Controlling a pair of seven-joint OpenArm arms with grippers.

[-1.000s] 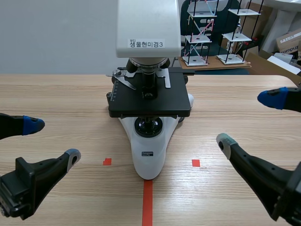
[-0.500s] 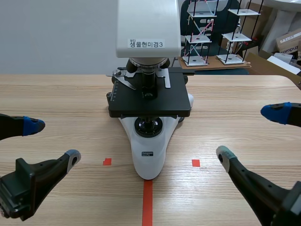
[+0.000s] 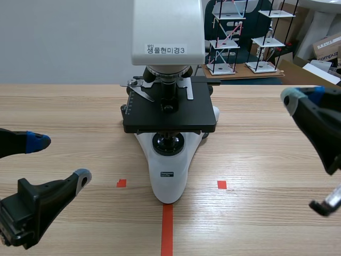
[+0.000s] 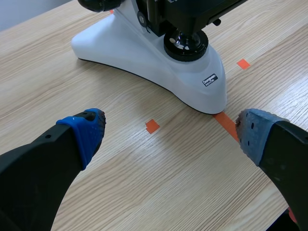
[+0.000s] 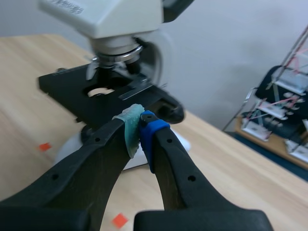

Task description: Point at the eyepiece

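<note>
1 microscope (image 3: 168, 160) centred on wooden table (image 3: 266, 154); left pincer (image 4: 168, 129) spread wide, right pincer (image 5: 140, 123) closed, empty; wire racks (image 3: 226, 37) behind.

You have one microscope (image 3: 168, 106) on one table (image 3: 64, 106), ahead of both pairs of fingers. You can count four fingers: two left fingers (image 3: 48, 194) spread apart and two right fingers (image 3: 314, 117) pressed together. They carry four pads, two blue and two grey-green. The table has three red tape marks: two small squares (image 3: 121, 183), one of them between the left fingers, and one line (image 3: 167, 229). Beyond the table, past the right fingers, you can count at least two wire shelf racks (image 3: 226, 37) and one cardboard box (image 3: 327, 45).
</note>
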